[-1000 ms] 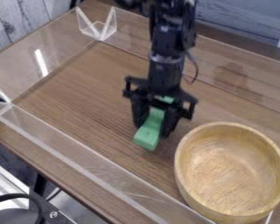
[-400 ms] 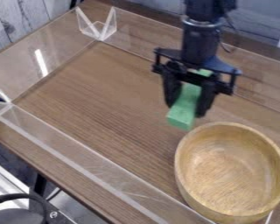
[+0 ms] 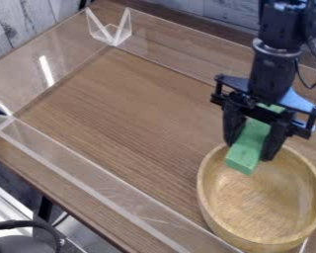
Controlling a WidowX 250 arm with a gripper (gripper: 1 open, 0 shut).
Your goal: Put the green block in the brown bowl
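My gripper (image 3: 264, 131) hangs from the black arm at the right, pointing almost straight down, shut on the green block (image 3: 253, 148). The bright green bar sits tilted between the black fingers, its lower end dangling over the far rim of the brown bowl (image 3: 221, 210). That bowl is large, round and light tan, resting at the table's lower right, with nothing inside it. The block is lifted off the wood and touches neither table nor bowl.
A wood-grain tabletop (image 3: 108, 109) is fenced by a low clear acrylic wall (image 3: 68, 163) along the front and left. A clear acrylic corner piece (image 3: 111, 28) stands at the back left.
The gripper has carried the green block to the right and slightly up, from mid-table to above the bowl's rim. Its grip has not changed.
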